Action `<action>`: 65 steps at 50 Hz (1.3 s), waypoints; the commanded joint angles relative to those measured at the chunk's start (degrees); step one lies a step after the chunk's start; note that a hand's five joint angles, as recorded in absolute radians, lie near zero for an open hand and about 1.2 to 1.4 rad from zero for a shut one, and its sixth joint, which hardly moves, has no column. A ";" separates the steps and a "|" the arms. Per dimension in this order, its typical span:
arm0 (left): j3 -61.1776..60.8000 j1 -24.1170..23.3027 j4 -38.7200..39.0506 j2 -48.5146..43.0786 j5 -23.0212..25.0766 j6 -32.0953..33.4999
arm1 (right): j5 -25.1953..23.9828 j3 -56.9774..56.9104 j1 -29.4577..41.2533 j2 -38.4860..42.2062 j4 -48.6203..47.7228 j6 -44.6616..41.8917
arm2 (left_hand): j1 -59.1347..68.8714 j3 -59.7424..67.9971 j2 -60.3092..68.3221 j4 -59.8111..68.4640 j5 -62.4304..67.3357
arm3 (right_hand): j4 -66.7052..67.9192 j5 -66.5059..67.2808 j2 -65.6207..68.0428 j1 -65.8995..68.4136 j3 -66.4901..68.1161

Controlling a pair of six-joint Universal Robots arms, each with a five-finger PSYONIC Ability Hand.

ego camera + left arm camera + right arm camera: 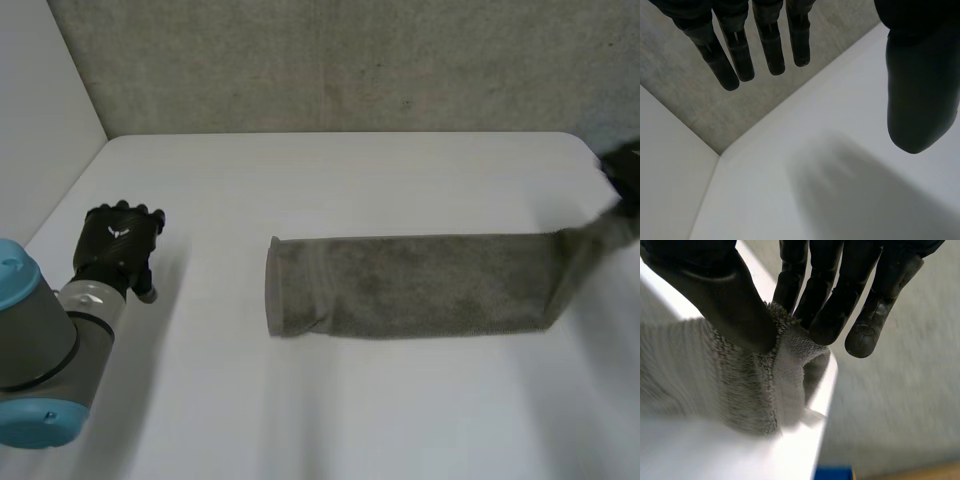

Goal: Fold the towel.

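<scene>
A grey towel [410, 284] lies as a long narrow strip across the middle of the white table [330, 180], folded lengthwise. Its right end lifts off the table toward my right hand [625, 175] at the table's right edge. In the right wrist view the thumb [735, 300] and fingers [825, 315] pinch the towel's end [785, 355] between them. My left hand [120, 245] hovers over the table's left side, well apart from the towel, with its fingers [740, 50] straight and spread and nothing in them.
A grey wall [330, 60] stands behind the table's far edge. A white side panel [40, 100] borders the table on the left. The table's right edge [827, 405] drops off just beyond the towel's end.
</scene>
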 commanded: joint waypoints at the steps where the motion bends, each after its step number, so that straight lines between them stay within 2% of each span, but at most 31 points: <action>1: 1.64 -0.93 0.00 1.01 -0.22 -0.08 | -0.07 -5.55 23.32 -1.03 0.87 5.31 | -2.54 -2.31 -2.11 -2.40 -12.92 | 3.68 6.06 4.79 10.59 4.22; 2: 1.64 -0.93 0.00 1.01 -0.22 -0.08 | -0.07 -5.55 23.38 -1.02 0.87 5.31 | -2.54 -2.31 -2.11 -2.40 -12.92 | 3.68 6.06 4.79 10.59 4.22; 4: 2.17 -1.72 0.00 1.01 -0.22 -0.25 | -0.43 -5.99 33.44 1.33 0.60 5.40 | -2.54 -2.31 -2.11 -2.40 -12.92 | 3.68 6.06 4.79 10.59 4.22; 5: 2.17 -1.73 0.00 1.01 -0.22 -0.25 | -0.43 -5.99 33.48 1.35 0.60 5.40 | -2.54 -2.31 -2.11 -2.40 -12.92 | 3.68 6.06 4.79 10.59 4.22; 9: 3.14 -4.00 0.08 0.66 -0.31 -0.08 | -0.25 -6.78 43.57 7.22 -1.32 5.22 | -2.71 -2.48 -2.28 -2.56 -13.09 | 3.68 6.06 4.79 10.59 4.22; 11: 3.40 -4.62 0.08 0.39 -0.39 -0.08 | -0.16 -7.04 45.51 9.15 -1.68 5.14 | -2.55 -2.31 -2.11 -2.40 -12.93 | 3.68 6.06 4.79 10.59 4.22; 12: 3.66 -5.15 0.08 0.22 -0.40 0.01 | -0.16 -7.31 46.48 11.09 -1.51 5.13 | -2.54 -2.31 -2.11 -2.40 -12.92 | -10.58 -8.20 -9.48 -3.67 -10.04; 13: 3.67 -5.15 0.08 0.22 -0.40 0.01 | -0.16 -7.31 46.49 11.10 -1.51 5.13 | -2.54 -2.31 -2.11 -2.40 -12.92 | -10.72 -8.34 -9.62 -3.81 -10.19; 14: 3.93 -5.76 0.08 -0.04 -0.40 0.10 | 0.01 -7.49 46.84 13.02 -1.16 5.05 | -2.54 -2.31 -2.11 -2.40 -12.92 | -46.03 -43.65 -44.92 -39.12 -45.49; 15: 4.28 -6.46 0.17 -0.66 -0.40 0.10 | 0.71 -7.49 46.93 14.00 -1.07 5.13 | -2.54 -2.31 -2.11 -2.40 -12.92 | -66.32 -63.94 -65.21 -59.41 -65.78; 19: 4.98 -8.05 0.17 -1.81 -0.57 0.19 | 3.79 -6.78 46.14 13.65 -0.98 5.84 | -2.71 -2.48 -2.28 -2.57 -13.09 | -66.32 -63.94 -65.21 -59.41 -65.78; 21: 5.34 -8.93 0.17 -1.98 -0.57 0.19 | 5.89 -5.21 44.14 9.72 -1.07 7.15 | -2.71 -2.48 -2.28 -2.57 -13.09 | -66.32 -63.94 -65.21 -59.41 -65.78; 24: 5.34 -9.11 0.17 -1.89 -0.48 0.19 | 5.99 -3.18 41.04 6.45 -1.07 8.30 | -2.71 -2.48 -2.28 -2.57 -13.09 | -66.32 -63.94 -65.21 -59.41 -65.78; 26: 5.60 -9.28 0.26 -1.98 -0.48 0.01 | 4.59 2.85 33.96 1.20 -1.68 10.66 | -2.71 -2.48 -2.28 -2.57 -13.09 | -66.32 -63.94 -65.21 -59.41 -65.78; 27: 5.60 -9.28 0.26 -1.98 -0.48 0.01 | 4.58 2.88 33.92 1.17 -1.68 10.67 | -2.71 -2.48 -2.28 -2.57 -13.09 | -66.32 -63.94 -65.21 -59.41 -65.78; 29: 5.69 -9.37 0.17 -2.07 -0.48 -0.16 | 1.70 9.09 28.76 -0.75 -1.60 11.37 | -2.71 -2.48 -2.28 -2.57 -13.09 | -66.32 -63.94 -65.21 -59.41 -65.78; 34: 5.43 -9.37 0.17 -2.33 -0.48 -0.25 | -2.17 18.41 23.92 -1.55 -3.08 10.94 | -2.88 -2.65 -2.44 -2.73 -13.26 | -66.32 -63.94 -65.21 -59.41 -65.78; 38: 5.16 -9.46 0.17 -2.33 -0.48 -0.25 | -2.62 23.45 20.56 -1.46 -6.87 9.35 | -2.88 -2.65 -2.45 -2.73 -13.26 | -66.32 -63.94 -65.21 -59.41 -65.78; 40: 4.90 -9.55 0.17 -2.25 -0.48 -0.25 | -2.36 26.86 18.90 -1.38 -10.37 6.29 | -2.88 -2.65 -2.45 -2.73 -13.26 | -52.68 -50.30 -51.58 -45.77 -52.14; 41: 4.90 -9.55 0.17 -2.24 -0.48 -0.25 | -2.36 26.88 18.90 -1.38 -10.38 6.28 | -2.88 -2.65 -2.45 -2.73 -13.26 | -52.61 -50.23 -51.50 -45.70 -52.07; 42: 4.81 -9.72 0.17 -2.24 -0.48 -0.25 | -2.19 27.66 18.63 -1.38 -11.43 4.89 | -2.88 -2.65 -2.45 -2.73 -13.26 | -41.78 -39.40 -40.68 -34.87 -41.25; 43: 4.72 -9.90 0.17 -2.24 -0.48 -0.25 | -2.10 27.84 18.54 -1.38 -11.96 3.83 | -2.88 -2.65 -2.45 -2.73 -13.26 | -25.19 -22.81 -24.08 -18.28 -24.65; 44: 4.72 -9.90 0.17 -2.24 -0.48 -0.25 | -2.10 27.84 18.54 -1.38 -11.97 3.82 | -2.88 -2.65 -2.45 -2.73 -13.26 | -25.02 -22.64 -23.92 -18.11 -24.48; 45: 4.72 -9.99 0.17 -2.24 -0.48 -0.16 | -1.92 27.67 18.54 -1.46 -12.31 3.03 | -2.88 -2.65 -2.45 -2.73 -13.26 | -7.70 -5.32 -6.60 -0.79 -7.17; 46: 4.72 -9.99 0.17 -2.24 -0.48 -0.16 | -1.75 27.06 18.89 -1.64 -12.58 2.68 | -2.88 -2.65 -2.45 -2.73 -13.26 | 3.57 5.95 4.68 10.48 4.11; 52: 4.72 -10.08 0.17 -1.72 -0.48 -0.16 | 0.63 21.34 19.86 -2.25 -12.58 2.59 | -2.88 -2.65 -2.45 -2.73 -13.26 | 3.68 6.06 4.79 10.59 4.22; 54: 4.90 -10.43 0.17 -1.19 -0.48 -0.16 | 1.50 16.36 24.49 -3.22 -12.14 2.50 | -2.88 -2.65 -2.45 -2.73 -13.26 | 3.68 6.06 4.79 10.59 4.22; 55: 4.90 -10.43 0.17 -1.19 -0.48 -0.16 | 1.51 16.33 24.52 -3.22 -12.14 2.50 | -2.88 -2.65 -2.45 -2.73 -13.26 | 3.68 6.06 4.79 10.59 4.22; 57: 5.16 -10.60 0.17 -1.10 -0.57 -0.16 | 1.33 10.12 31.95 -2.61 -11.62 2.41 | -2.88 -2.65 -2.45 -2.73 -13.26 | 3.68 6.06 4.79 10.59 4.22; 60: 5.69 -10.78 0.17 -0.66 -0.66 -0.08 | 1.07 6.84 35.59 -1.64 -10.91 2.06 | -3.05 -2.82 -2.61 -2.90 -13.43 | 3.68 6.06 4.79 10.59 4.22; 65: 7.44 -10.60 0.17 1.00 -0.83 -0.34 | -0.25 -4.48 48.66 9.32 -6.45 -4.25 | -3.05 -2.82 -2.61 -2.90 -13.43 | 3.68 6.06 4.79 10.59 4.22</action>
